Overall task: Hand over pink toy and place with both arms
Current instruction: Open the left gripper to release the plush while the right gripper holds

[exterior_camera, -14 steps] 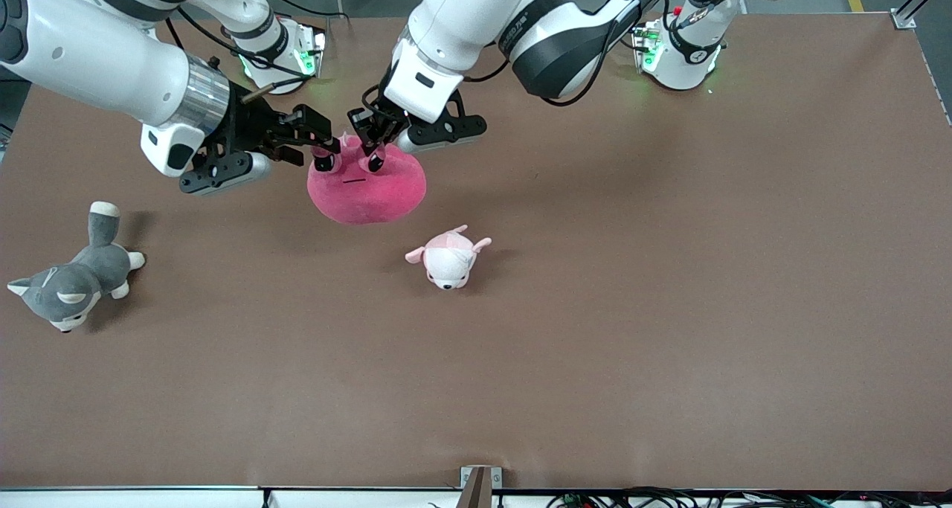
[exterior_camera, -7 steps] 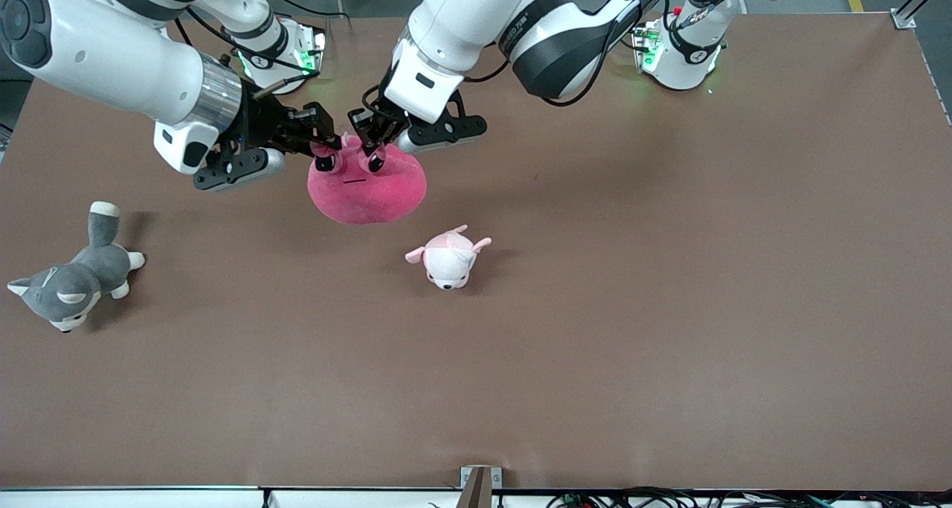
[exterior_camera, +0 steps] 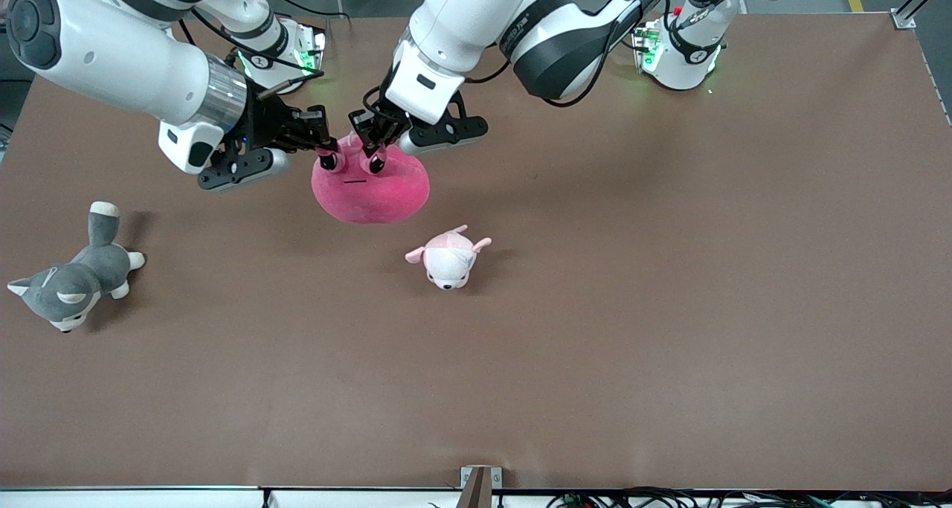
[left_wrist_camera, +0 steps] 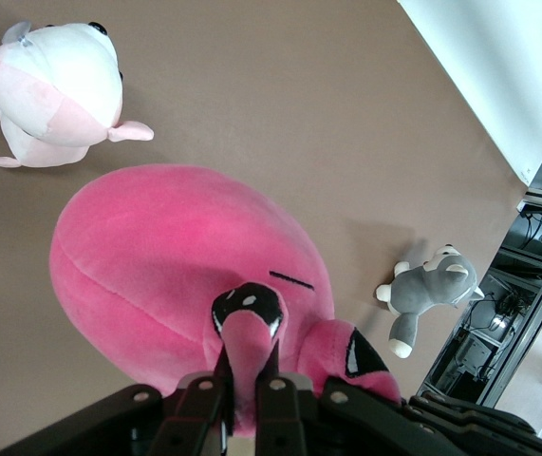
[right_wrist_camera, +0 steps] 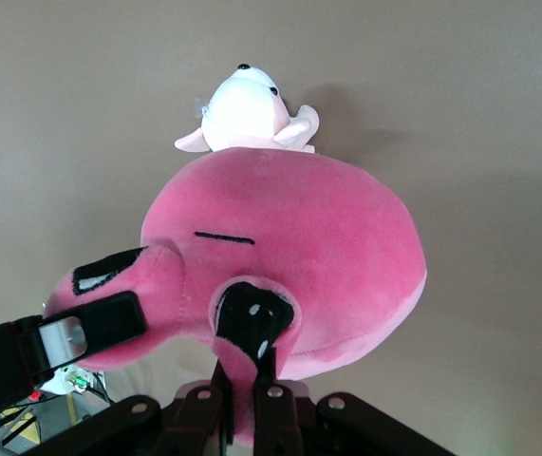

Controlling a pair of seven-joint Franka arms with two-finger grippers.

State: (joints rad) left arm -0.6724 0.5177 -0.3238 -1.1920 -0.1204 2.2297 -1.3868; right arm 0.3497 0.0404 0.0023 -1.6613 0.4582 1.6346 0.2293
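The pink toy hangs well above the table, held by both grippers at once. My left gripper reaches down from above and is shut on a pink flap by one black eye. My right gripper comes in from the right arm's end and is shut on the flap by the other eye. The toy's round body sags below the two pinched flaps, face toward the front camera. In the right wrist view the toy fills the middle.
A small white-and-pale-pink plush animal lies on the brown table, nearer the front camera than the toy. A grey-and-white plush dog lies at the right arm's end of the table.
My right gripper has moved in to the toy and shut on its flap. The toy has shifted slightly toward the left arm's end. The left gripper has kept its hold.
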